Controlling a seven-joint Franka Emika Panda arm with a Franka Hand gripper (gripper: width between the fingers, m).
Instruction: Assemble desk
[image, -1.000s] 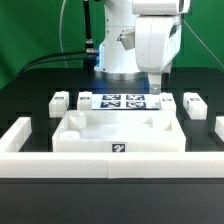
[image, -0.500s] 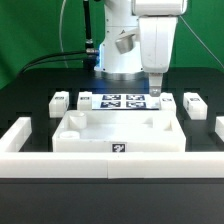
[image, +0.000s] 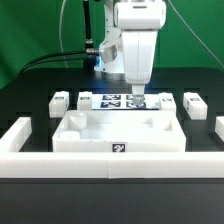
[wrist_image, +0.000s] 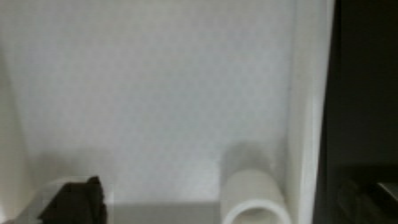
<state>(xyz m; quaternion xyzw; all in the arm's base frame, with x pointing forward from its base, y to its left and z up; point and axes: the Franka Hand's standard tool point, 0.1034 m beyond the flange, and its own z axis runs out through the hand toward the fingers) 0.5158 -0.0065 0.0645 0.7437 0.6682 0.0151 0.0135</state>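
The white desk tabletop (image: 100, 131) lies flat in the middle of the table, rim up, with a small tag on its front edge. White leg posts lie behind it: two toward the exterior view's left (image: 59, 101) (image: 85, 100), two toward its right (image: 164, 100) (image: 192, 104). My gripper (image: 135, 90) hangs over the tabletop's back edge, open and empty. In the wrist view the gripper (wrist_image: 228, 205) looks down on the white slab (wrist_image: 160, 90), with a dark fingertip (wrist_image: 71, 200) and a white rounded stub (wrist_image: 258, 200) between the jaws.
The marker board (image: 116, 101) lies behind the tabletop, between the leg posts. A long low white border wall (image: 60, 163) runs along the front, with ends turning back on both sides (image: 17, 133). Another white part (image: 219, 128) sits at the exterior view's right edge.
The arm has moved toward the exterior view's left, from over the right leg post to over the tabletop's back edge. The parts have not moved.
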